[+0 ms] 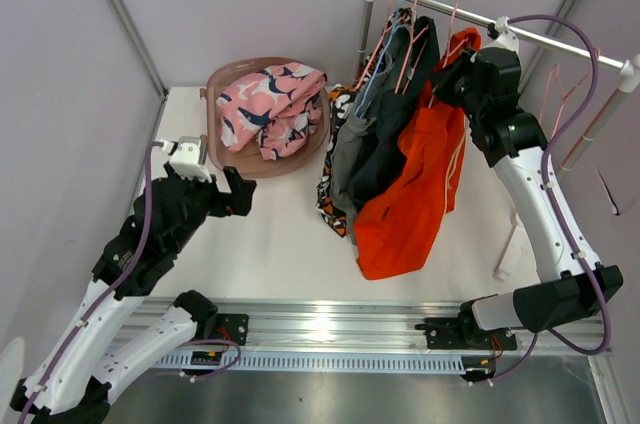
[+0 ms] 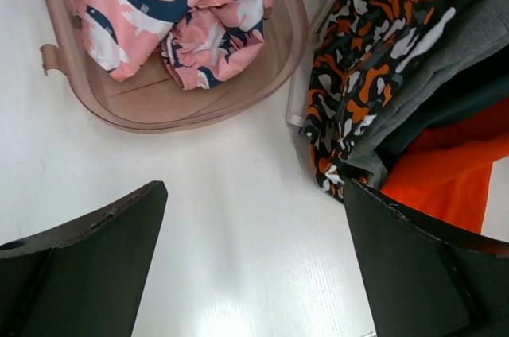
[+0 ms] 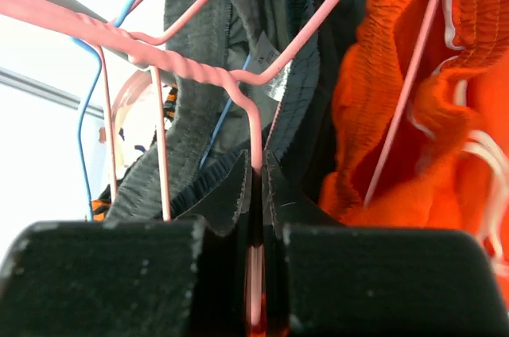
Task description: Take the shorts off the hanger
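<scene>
Right end effector [image 3: 256,174] is clamped shut on the wire of a pink hanger [image 3: 253,126] up at the rail [image 1: 560,36], toward 1 o'clock. There orange shorts [image 1: 410,194], charcoal shorts [image 1: 385,159], grey shorts [image 1: 348,159] and blotchy shorts [image 1: 330,199] hang. The left end effector [image 2: 254,194] hovers open above the counter [image 1: 280,234]. Pink shorts [image 1: 270,104] lie in the basket [image 1: 225,74] at 11 o'clock.

Pink navy-printed shorts [image 1: 268,104], plain orange shorts [image 1: 415,194], charcoal shorts [image 1: 390,154] and pink wire hangers [image 3: 191,68]

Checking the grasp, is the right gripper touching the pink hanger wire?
Touching. The right wrist view shows the right gripper shut, with the pink hanger wire running down and clamped between its jaws.
</scene>
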### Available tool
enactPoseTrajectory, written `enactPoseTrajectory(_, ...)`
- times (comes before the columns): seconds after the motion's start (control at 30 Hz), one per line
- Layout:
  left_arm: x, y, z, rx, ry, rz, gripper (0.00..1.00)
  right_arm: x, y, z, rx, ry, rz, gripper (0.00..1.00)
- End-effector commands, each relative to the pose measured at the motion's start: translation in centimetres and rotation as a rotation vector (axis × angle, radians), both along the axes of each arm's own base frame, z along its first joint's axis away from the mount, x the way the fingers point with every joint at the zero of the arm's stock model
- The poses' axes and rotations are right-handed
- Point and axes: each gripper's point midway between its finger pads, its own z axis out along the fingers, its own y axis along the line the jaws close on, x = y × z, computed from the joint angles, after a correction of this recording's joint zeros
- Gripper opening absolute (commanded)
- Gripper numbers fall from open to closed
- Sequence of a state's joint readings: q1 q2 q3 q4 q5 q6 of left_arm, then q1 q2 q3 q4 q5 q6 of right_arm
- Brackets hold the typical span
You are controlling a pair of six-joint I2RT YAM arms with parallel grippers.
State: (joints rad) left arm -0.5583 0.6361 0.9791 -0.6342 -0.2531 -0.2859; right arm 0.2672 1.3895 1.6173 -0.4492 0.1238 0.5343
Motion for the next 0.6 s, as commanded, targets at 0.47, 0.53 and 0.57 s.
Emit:
enactPoseTrajectory(0.47,-5.6,-22.4,12.4,-0.308,-0.271,-0.947,0.99,-10.3,-0.6,11.8,0.148,-0.275,0.008,0.0)
enactPoseTrajectory(0.53,-6.7,-24.8,13.1,-0.339,-0.301,-1.006,0.99,-10.9,-0.7,12.0,0.161,-0.278,0.005,0.0)
enactPoseTrajectory(0.57,-6.9,-25.9,12.8,-0.342,-0.297,-1.028,0.99,-11.3,-0.8,12.0,0.162,-0.278,0.005,0.0)
